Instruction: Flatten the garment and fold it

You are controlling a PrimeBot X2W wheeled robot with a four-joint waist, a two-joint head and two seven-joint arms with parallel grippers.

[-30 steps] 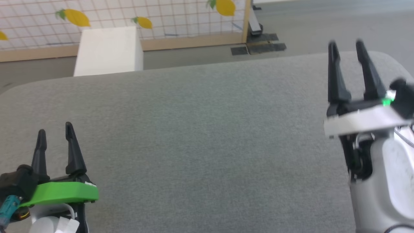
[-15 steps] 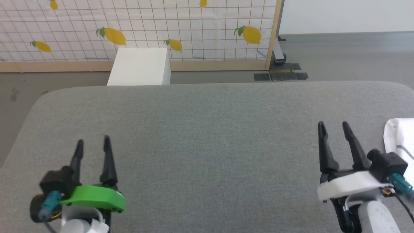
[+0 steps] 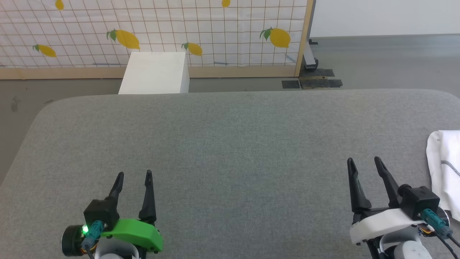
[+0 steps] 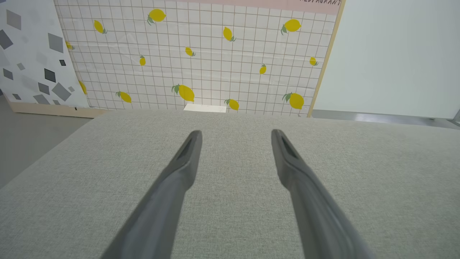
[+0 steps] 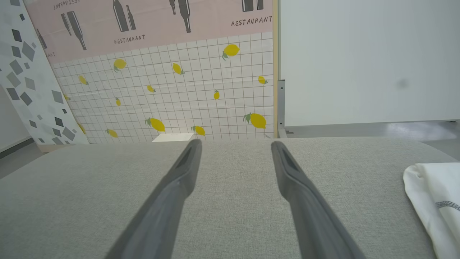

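The garment (image 3: 446,169), white cloth with a dark flecked seam, lies at the right edge of the grey table (image 3: 230,144), partly cut off by the picture's border. The right wrist view has the garment (image 5: 436,199) at its lower right. My right gripper (image 3: 364,163) stands open just left of the cloth, apart from it, nothing between its fingers (image 5: 179,180). At the lower left my left gripper (image 3: 134,174) is open too, over bare table, and its fingers (image 4: 185,162) hold nothing.
A white box (image 3: 154,73) stands on the floor beyond the table's far edge. Behind it is a lemon-patterned grid screen (image 3: 161,32) with a wooden frame. Grey floor runs around the table on the left and far right.
The head camera has swung, bringing the garment into the picture at the right. Both grippers have drawn back toward the near edge, the left one also shifting inward. Both stay open.
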